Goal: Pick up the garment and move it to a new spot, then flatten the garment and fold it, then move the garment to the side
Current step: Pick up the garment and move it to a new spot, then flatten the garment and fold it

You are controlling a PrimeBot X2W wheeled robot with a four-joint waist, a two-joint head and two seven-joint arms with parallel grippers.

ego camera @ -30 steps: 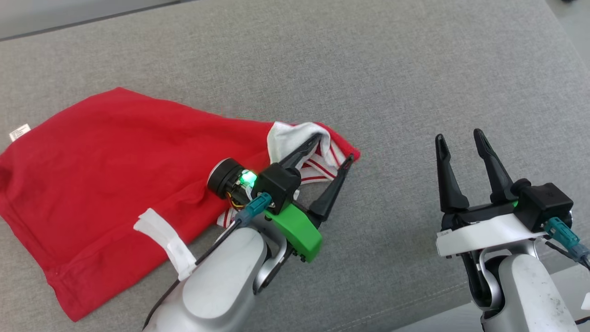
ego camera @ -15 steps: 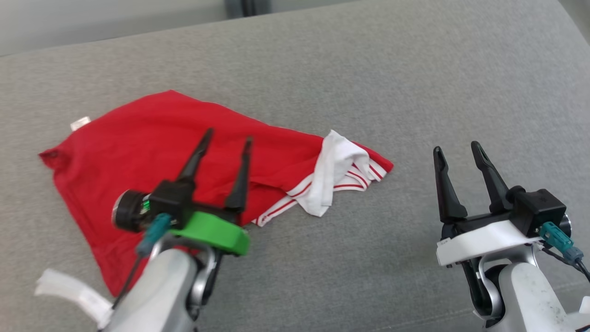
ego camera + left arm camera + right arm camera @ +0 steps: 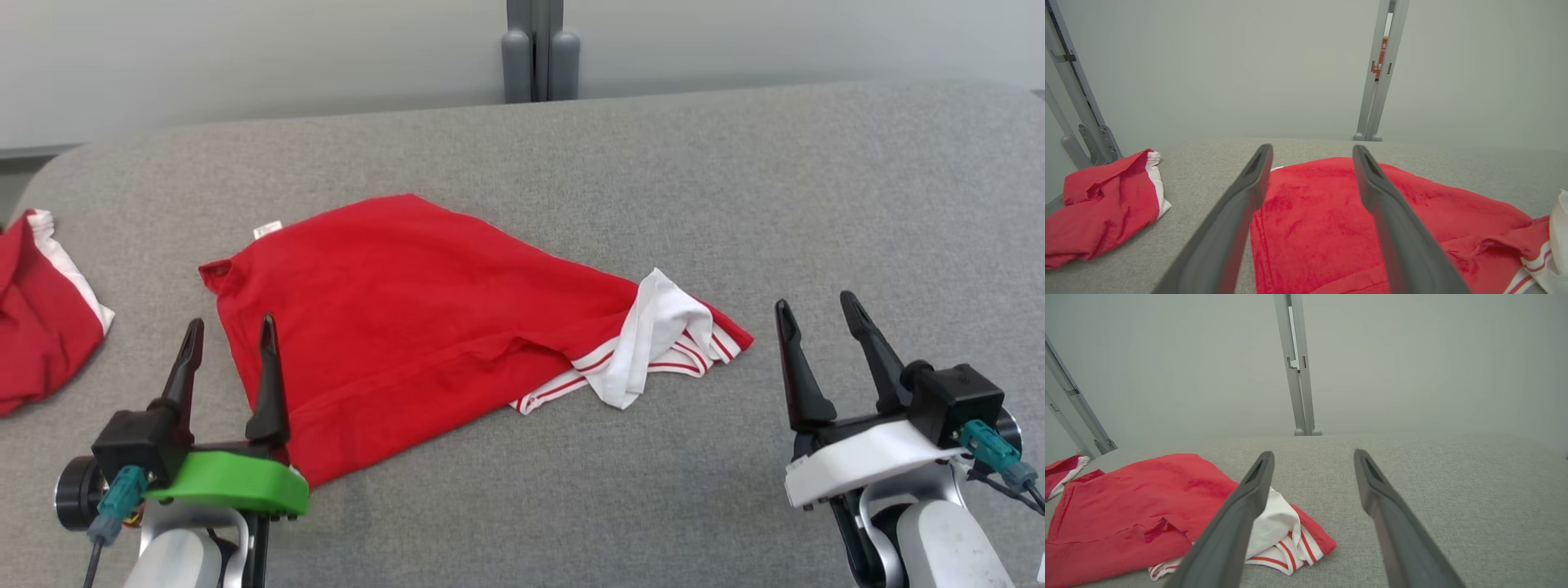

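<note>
A red garment [image 3: 408,310] lies in the middle of a grey fabric-covered worktop [image 3: 735,180], spread mostly flat but not tidy. Its right end is bunched: a white, red-striped trim [image 3: 653,347] is turned over on itself in a loose heap. A small white label [image 3: 266,229] pokes out at the far edge.

The robot's left hand [image 3: 230,321] hovers at the garment's near left corner, fingers apart and holding nothing. The right hand [image 3: 815,300] hangs over bare worktop, near the striped end but clear of it, also wide open and empty. More red clothing [image 3: 41,327], with a white edge, sits crumpled at the far left of the worktop, well apart from the garment.

The garment looks placed but not yet flattened, so smoothing probably comes next. The bunched trim is the main risk: a pinch there could catch only the top layer, so the heap drags along instead of opening out, and any fold made over it would trap the lump. The cloth cover may grip the fabric and wrinkle it when pulled. Sliding the garment left could also run it into the crumpled clothing.
</note>
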